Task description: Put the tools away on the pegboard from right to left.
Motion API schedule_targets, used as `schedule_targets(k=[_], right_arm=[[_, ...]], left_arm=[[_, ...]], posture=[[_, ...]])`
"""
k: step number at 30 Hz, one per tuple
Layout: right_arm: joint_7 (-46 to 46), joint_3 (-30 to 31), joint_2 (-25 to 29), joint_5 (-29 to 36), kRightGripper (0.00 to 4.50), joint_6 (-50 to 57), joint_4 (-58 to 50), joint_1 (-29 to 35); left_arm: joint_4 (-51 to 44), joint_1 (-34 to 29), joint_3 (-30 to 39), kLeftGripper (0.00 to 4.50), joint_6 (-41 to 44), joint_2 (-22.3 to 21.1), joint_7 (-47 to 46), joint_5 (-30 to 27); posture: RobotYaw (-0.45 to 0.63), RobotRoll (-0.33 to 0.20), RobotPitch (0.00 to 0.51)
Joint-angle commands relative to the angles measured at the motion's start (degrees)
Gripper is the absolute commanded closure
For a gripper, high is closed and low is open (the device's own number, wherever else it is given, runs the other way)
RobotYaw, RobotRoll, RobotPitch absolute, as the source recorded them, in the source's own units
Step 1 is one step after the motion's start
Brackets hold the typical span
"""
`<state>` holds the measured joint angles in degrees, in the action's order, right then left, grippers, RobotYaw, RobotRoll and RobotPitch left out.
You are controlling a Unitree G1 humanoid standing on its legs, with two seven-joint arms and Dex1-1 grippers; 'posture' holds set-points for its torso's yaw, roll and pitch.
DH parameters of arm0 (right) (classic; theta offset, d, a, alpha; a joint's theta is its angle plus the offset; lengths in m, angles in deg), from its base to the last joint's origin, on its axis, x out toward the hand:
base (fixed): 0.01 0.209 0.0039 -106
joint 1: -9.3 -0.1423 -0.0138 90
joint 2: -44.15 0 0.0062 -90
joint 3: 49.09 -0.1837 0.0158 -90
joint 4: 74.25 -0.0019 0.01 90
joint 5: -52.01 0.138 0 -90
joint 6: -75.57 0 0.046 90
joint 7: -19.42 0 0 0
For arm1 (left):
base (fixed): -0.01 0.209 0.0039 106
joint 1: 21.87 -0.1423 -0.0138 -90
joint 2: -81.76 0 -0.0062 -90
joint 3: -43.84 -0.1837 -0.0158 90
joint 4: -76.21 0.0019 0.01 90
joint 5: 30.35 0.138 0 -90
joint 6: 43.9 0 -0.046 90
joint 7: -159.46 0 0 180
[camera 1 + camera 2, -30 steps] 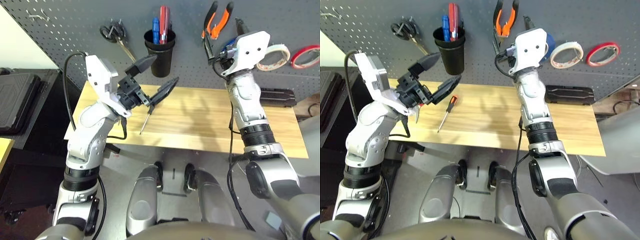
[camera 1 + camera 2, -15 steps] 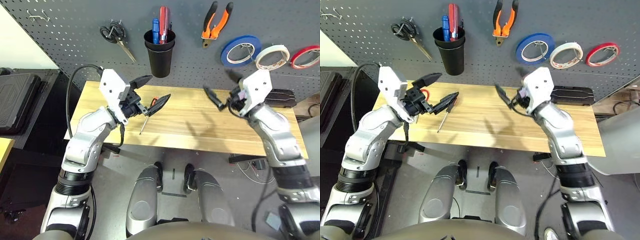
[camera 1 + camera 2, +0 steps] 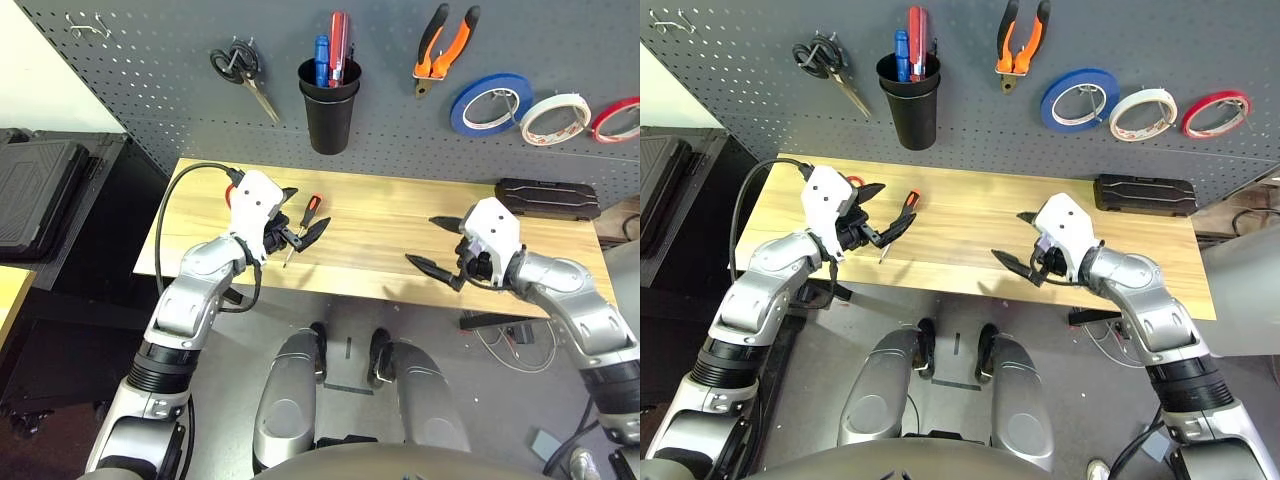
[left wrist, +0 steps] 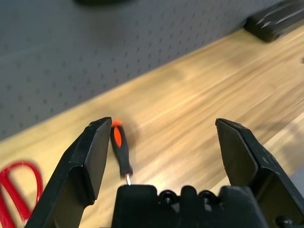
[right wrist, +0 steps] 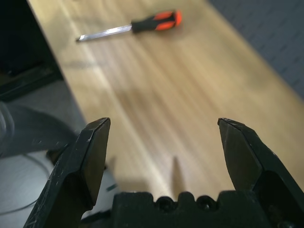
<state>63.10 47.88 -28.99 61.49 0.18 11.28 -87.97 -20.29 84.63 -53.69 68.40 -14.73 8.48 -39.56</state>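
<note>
Orange-and-black-handled thin screwdriver (image 3: 300,228) lies flat on the wooden surface (image 3: 400,225), at 1 o'clock off my left gripper (image 3: 303,231), jaws apart and empty. Right gripper (image 3: 436,243) too. Straddle the handle, not the shaft, then close.

Both tools hover open above the tabletop (image 3: 970,215): left tool (image 3: 888,208) beside the screwdriver (image 3: 900,215), right tool (image 3: 1018,240) near the front edge.
</note>
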Motion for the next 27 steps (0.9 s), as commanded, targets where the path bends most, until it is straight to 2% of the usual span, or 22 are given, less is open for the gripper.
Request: schedule_targets(k=[1,8,16,27], right_arm=[[-0.08,1.48,-0.6,-1.71,0.01,-1.35,1.9,1.52],[-1.73,3.48,-1.77,-5.49,0.01,-2.67,5.05,1.86],[-3.16,6.53,-3.94,-9.27,0.01,-3.43,6.59,1.94],[-5.43,7.77,-6.53,-11.58,0.01,-3.54,5.84,2.97]], left_arm=[[3.09,0.23,-1.58,0.0,0.52,1.2,-1.52,2.59],[11.41,5.13,-4.25,0.0,5.05,3.88,-3.58,6.77],[24.12,13.1,-3.84,0.0,10.49,8.47,-7.64,9.22],[45.37,23.26,-0.89,0.0,8.4,12.72,-12.76,10.23]], posture=[[0.19,0.0,0.282],[0.18,0.0,0.296],[0.15,0.0,0.312],[0.1,0.0,0.336]])
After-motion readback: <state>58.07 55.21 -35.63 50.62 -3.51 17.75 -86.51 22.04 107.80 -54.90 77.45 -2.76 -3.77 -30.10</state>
